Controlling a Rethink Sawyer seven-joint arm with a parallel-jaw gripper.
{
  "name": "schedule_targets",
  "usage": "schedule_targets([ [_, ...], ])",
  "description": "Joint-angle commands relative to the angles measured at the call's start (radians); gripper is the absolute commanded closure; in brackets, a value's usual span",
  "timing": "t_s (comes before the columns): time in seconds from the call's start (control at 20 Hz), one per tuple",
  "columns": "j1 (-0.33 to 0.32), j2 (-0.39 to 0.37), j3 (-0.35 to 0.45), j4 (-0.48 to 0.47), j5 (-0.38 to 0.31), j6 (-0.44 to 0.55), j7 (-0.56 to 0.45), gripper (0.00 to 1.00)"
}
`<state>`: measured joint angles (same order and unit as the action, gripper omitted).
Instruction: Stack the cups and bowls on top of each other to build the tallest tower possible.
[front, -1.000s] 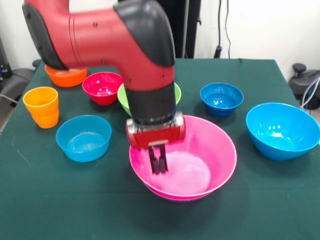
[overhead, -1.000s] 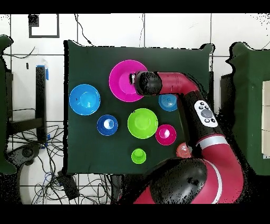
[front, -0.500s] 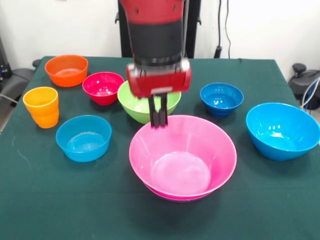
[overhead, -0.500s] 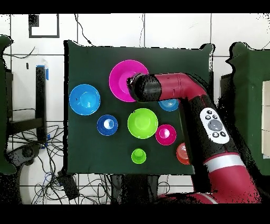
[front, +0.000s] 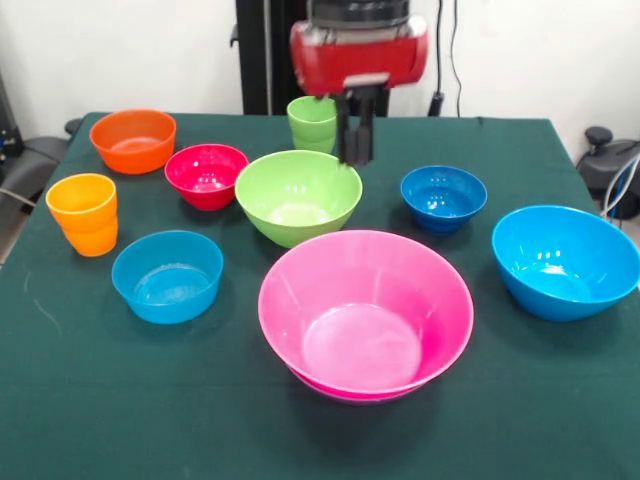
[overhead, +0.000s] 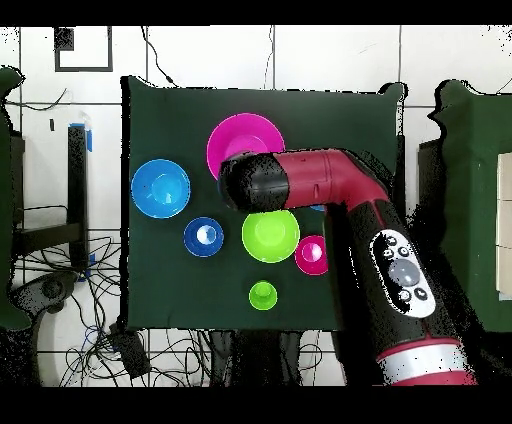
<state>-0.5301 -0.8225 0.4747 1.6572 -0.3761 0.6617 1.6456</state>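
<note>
The empty claw (front: 356, 128), its prongs nearly together, hangs above the pink bowl, near the glossy lime green plastic bowl (front: 298, 194). Behind the wide pink bowl (front: 365, 313), that rim needs a centred pinch.

You see the widest bowl (front: 365, 312) nearest you on the table (front: 120, 400); a cup (front: 312, 123) stands behind it.

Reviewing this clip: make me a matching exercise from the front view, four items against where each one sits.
Items:
1. pink bowl
2. orange cup
3. sky-blue bowl
4. end effector

Places:
A. right edge of the table
B. high above the pink bowl
C. front centre, nearest the camera
D. left edge, in front of the orange bowl

Pairs: 1-C, 2-D, 3-A, 4-B
</note>
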Motion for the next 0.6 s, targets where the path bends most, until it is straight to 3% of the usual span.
schedule_targets([
  [0.05, 0.057, -0.046, -0.082, 0.148, 0.039, 0.074, 0.175, 1.00],
  [0.25, 0.098, -0.062, -0.120, 0.178, 0.092, 0.062, 0.240, 1.00],
  [0.4, 0.157, -0.113, -0.153, 0.244, 0.137, 0.031, 0.323, 1.00],
  [0.6, 0.216, -0.173, -0.179, 0.295, 0.178, 0.030, 0.359, 1.00],
])
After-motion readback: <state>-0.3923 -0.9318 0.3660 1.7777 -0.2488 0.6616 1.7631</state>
